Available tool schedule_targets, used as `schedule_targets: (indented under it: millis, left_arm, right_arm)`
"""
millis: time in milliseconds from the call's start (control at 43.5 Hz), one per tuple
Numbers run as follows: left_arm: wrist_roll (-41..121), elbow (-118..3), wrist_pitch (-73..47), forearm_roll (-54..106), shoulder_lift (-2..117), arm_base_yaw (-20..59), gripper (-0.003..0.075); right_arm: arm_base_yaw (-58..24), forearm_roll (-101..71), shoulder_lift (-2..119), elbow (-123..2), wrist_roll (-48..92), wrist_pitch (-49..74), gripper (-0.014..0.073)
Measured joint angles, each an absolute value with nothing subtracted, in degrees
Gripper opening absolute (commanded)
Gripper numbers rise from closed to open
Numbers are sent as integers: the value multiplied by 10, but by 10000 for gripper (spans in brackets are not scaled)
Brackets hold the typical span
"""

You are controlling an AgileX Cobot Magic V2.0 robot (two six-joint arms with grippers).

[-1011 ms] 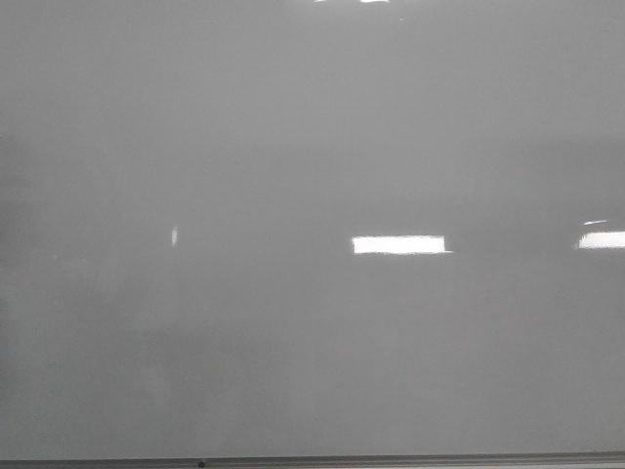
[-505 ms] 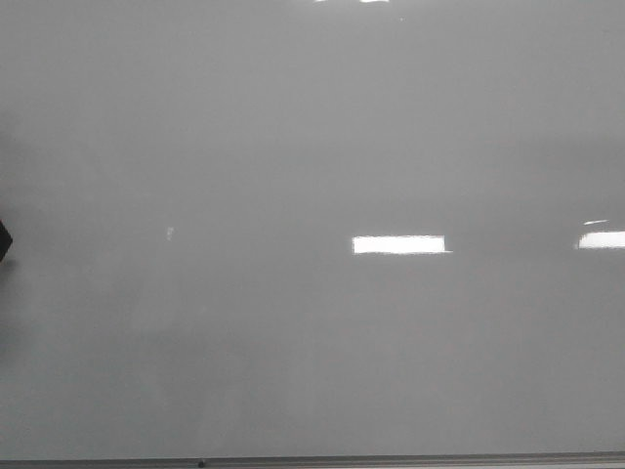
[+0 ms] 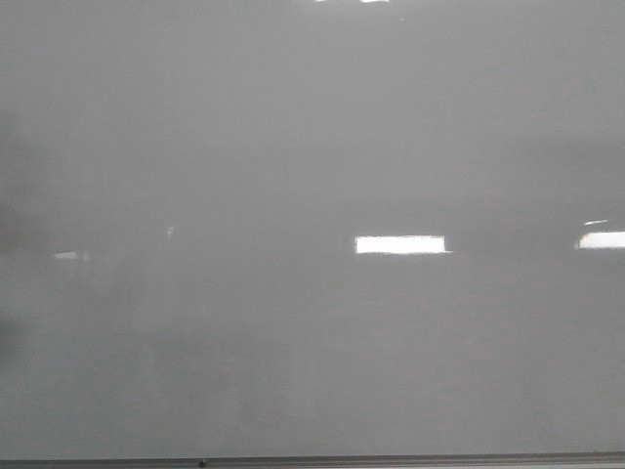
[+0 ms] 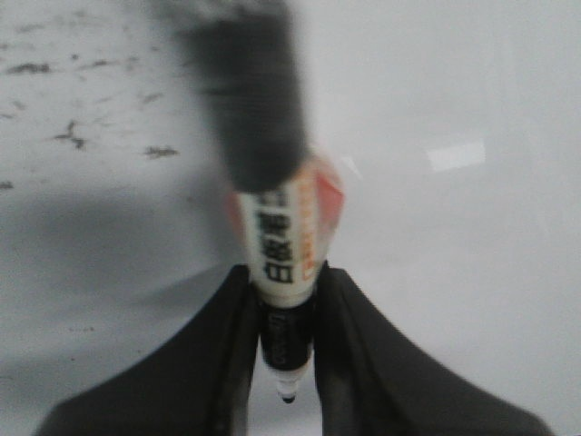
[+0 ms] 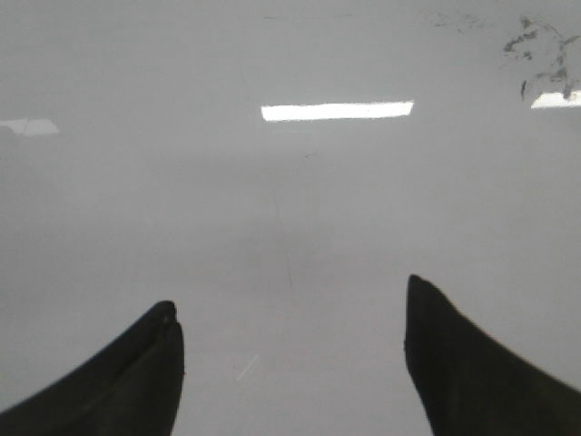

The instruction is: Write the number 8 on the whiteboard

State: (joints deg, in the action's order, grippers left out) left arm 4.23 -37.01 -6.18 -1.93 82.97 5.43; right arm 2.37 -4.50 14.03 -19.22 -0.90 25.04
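In the front view you saw only the large glossy pale grey whiteboard [image 3: 293, 147], which filled almost the whole picture, with its thin metal bottom edge [image 3: 391, 459] low in the frame and some bright white rectangular light glares [image 3: 400, 244] on the surface. No black line of a number 8 was visible on the board in any view, and neither arm appeared in the front view. In the left wrist view, your left gripper [image 4: 287, 300] was closed tightly on a white marker pen with a black cap, an orange patch and black printed characters [image 4: 277, 241]; the two dark fingers [image 4: 222, 363] pressed on the pen body from both sides, and the writing tip pointed away from the camera. Behind it, the board surface had a few small dark smudges [image 4: 73, 136]. In the right wrist view, your right gripper [image 5: 290, 354] was spread wide with nothing between its black fingers [image 5: 463, 363], and it faced the board, where some dark smudge marks [image 5: 540, 45] sat next to a glare.
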Motion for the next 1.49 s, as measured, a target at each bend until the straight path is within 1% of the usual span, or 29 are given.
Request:
schedule_targets:
  millis: [69,184,322,414,528,735,1011,1195,1333,1493]
  left_arm:
    - [42,-370,-61,-20,830,54,-12]
    - [42,-373,-79,-20,824,57,-14]
    - [42,-393,-166,-20,783,75,-14]
    - [42,-413,-230,-20,751,94,-14]
    - [60,-429,-280,-20,709,134,-14]
    - [105,-430,-299,-17,644,245,-14]
    - [183,-430,-302,-16,577,427,-14]
    - [192,-430,-308,-16,575,522,-14]
    - [192,-430,-309,-16,575,571,-14]
    - [192,-430,-309,-16,575,601,-14]
  right_arm:
    - [24,-45,140,-192,-9,250,538]
    - [24,-45,140,-192,-9,250,538]
    - [24,-52,140,-192,-9,254,537]
    - [24,-63,141,-198,-6,279,537]
    - [24,-74,161,-223,15,316,537]
    - [-13,-132,244,-277,95,363,537]
    - [-130,-262,380,-388,301,462,537]
    - [-252,-292,476,-480,425,517,537]
    - [-344,-292,551,-546,472,529,537]
    - [-419,-291,624,-616,485,533,537]
